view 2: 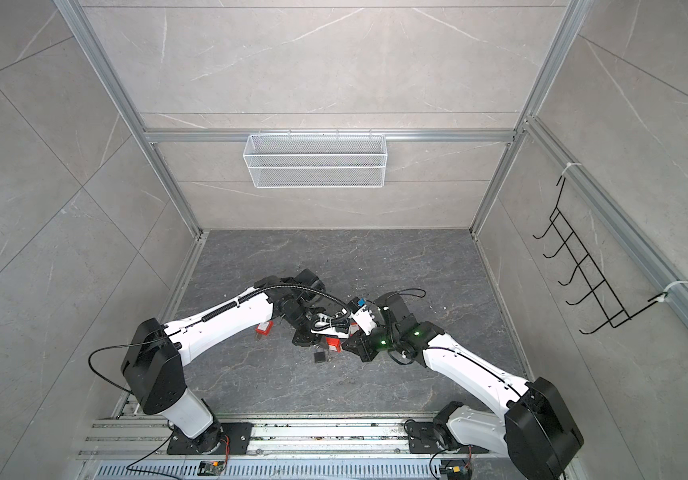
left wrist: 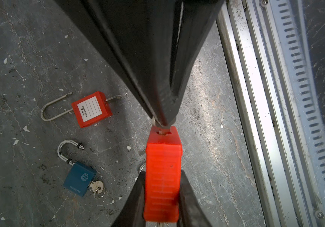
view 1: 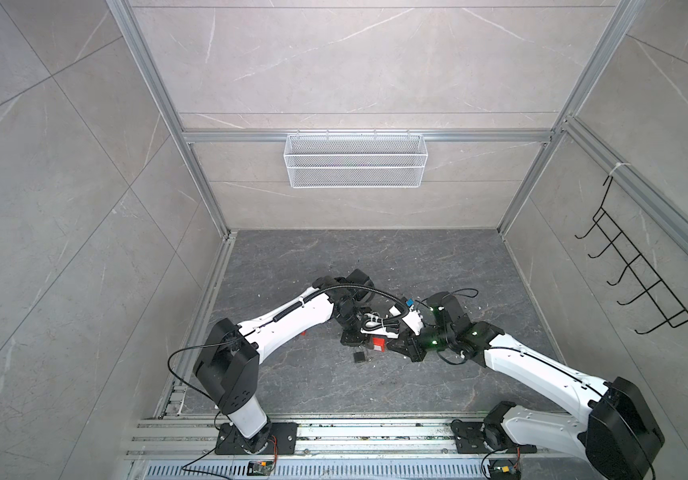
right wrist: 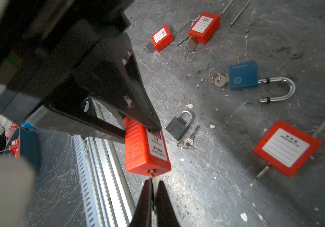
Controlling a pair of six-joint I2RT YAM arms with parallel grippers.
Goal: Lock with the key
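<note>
Padlock (left wrist: 163,157) hangs over the table (right wrist: 216,176) near the black lock (right wrist: 177,125), clamped in the left claw (left wrist: 162,188), its key (right wrist: 152,174) pinched tight by the right claw (right wrist: 154,181), whose thin hold could slip when twisting.

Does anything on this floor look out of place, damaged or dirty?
Yes: small white chips lie scattered over the dark grey stone floor, like debris or flaked paint. The blue padlock lies with its steel shackle swung open and a key in it. Nothing looks spilled.
</note>
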